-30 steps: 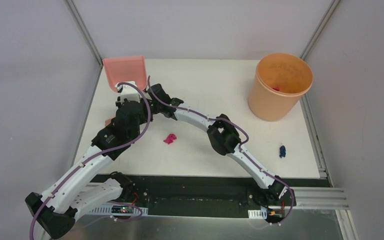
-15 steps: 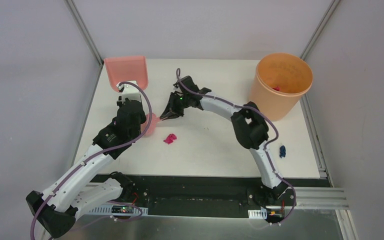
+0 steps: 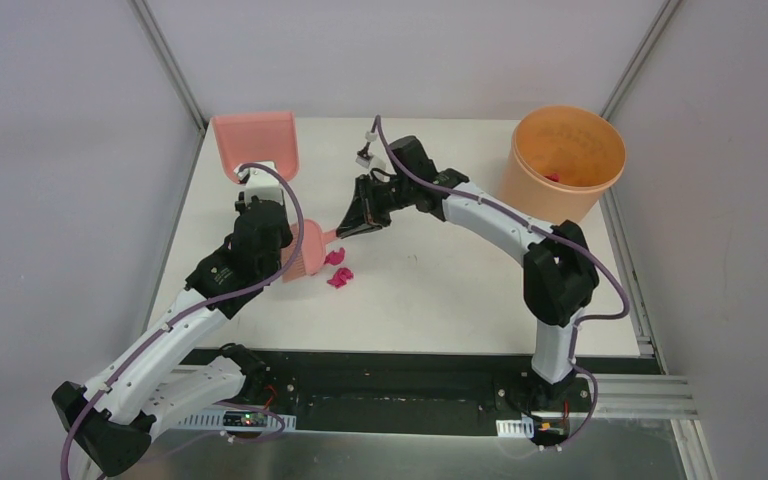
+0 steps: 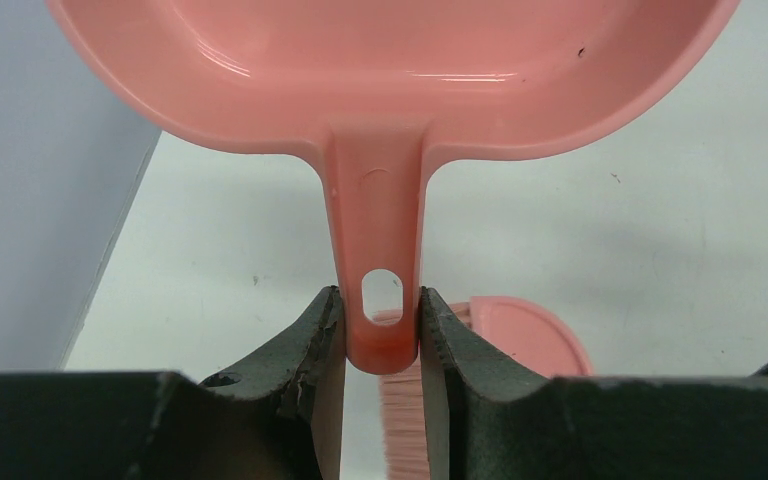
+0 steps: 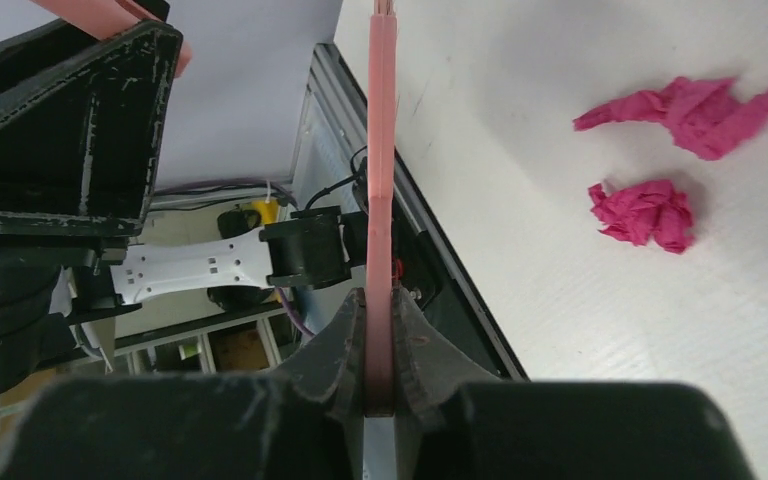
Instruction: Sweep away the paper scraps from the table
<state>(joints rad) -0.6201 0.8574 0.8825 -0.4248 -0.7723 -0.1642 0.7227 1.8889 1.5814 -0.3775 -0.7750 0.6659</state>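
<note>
Toward the front of the tabletop (image 3: 440, 300), two magenta paper scraps (image 3: 340, 279) lie close together on the white surface, well clear of every edge. The pink brush (image 3: 305, 250) is just to their left. The right pincer (image 5: 380, 300) is pressed tight on the brush's thin handle, and its arm arches across the middle. Farther back, the left pincer (image 4: 380, 310) pinches the handle of the pink dustpan (image 3: 253, 140), whose pan sits over the far left corner. The orange bucket (image 3: 560, 170) stands far right, well apart, with open tabletop between.
</note>
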